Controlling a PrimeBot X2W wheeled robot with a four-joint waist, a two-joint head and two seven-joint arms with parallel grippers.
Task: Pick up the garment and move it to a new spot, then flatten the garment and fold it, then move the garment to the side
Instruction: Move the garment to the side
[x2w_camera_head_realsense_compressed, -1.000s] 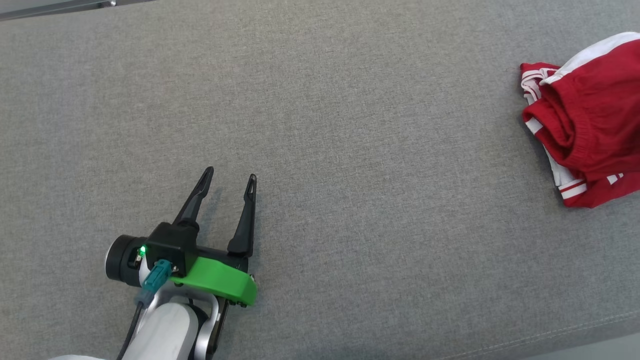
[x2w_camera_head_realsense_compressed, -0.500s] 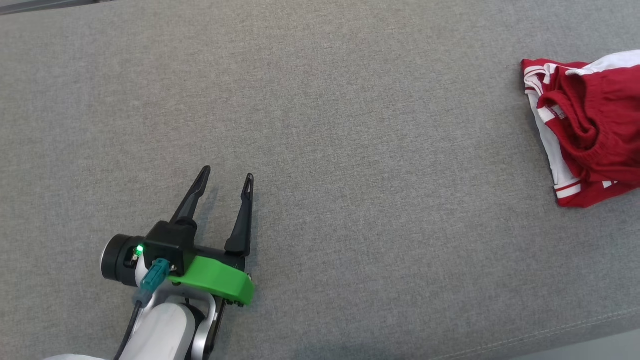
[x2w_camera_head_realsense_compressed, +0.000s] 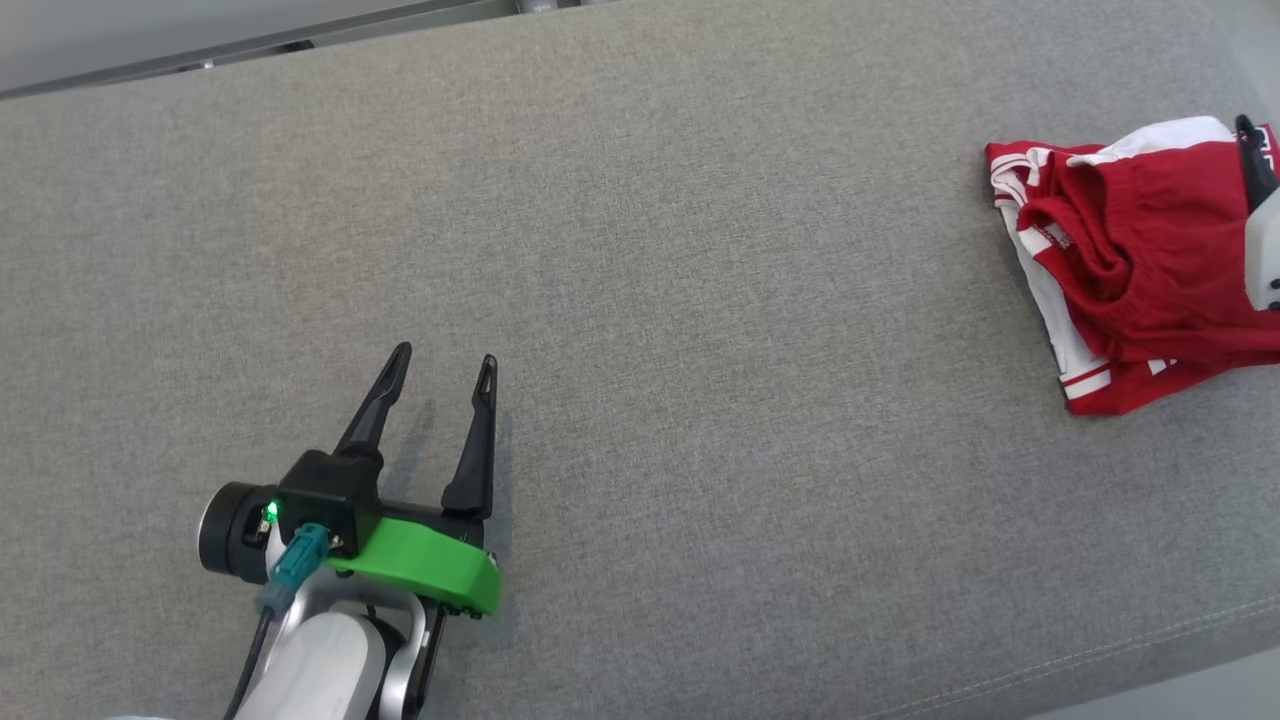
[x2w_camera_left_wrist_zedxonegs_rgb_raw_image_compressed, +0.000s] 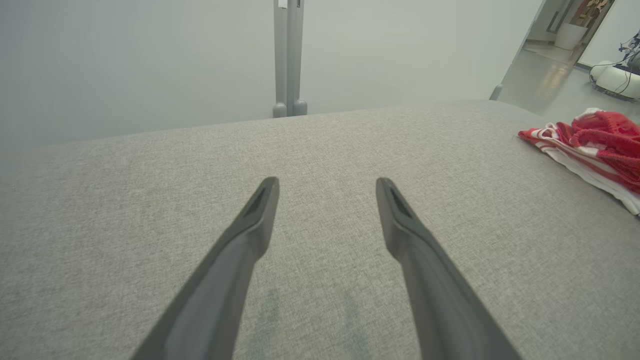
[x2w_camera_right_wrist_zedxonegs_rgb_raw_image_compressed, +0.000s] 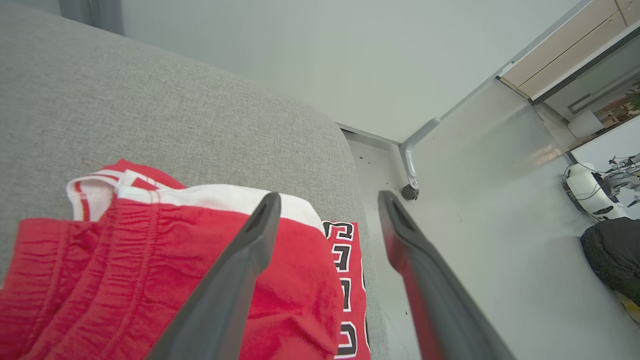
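Lying bunched, the garment (x2w_camera_head_realsense_compressed: 1130, 250) points its waistband left; axis unclear.

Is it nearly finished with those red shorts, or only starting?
Nearly finished, it seems. Done: the red shorts lie in a compact, roughly folded bundle at the right end of the grey cushion. In hand: nothing; the right gripper hangs over them, jaws open, and the left gripper is open, far off. Left: probably only pulling the arm away.
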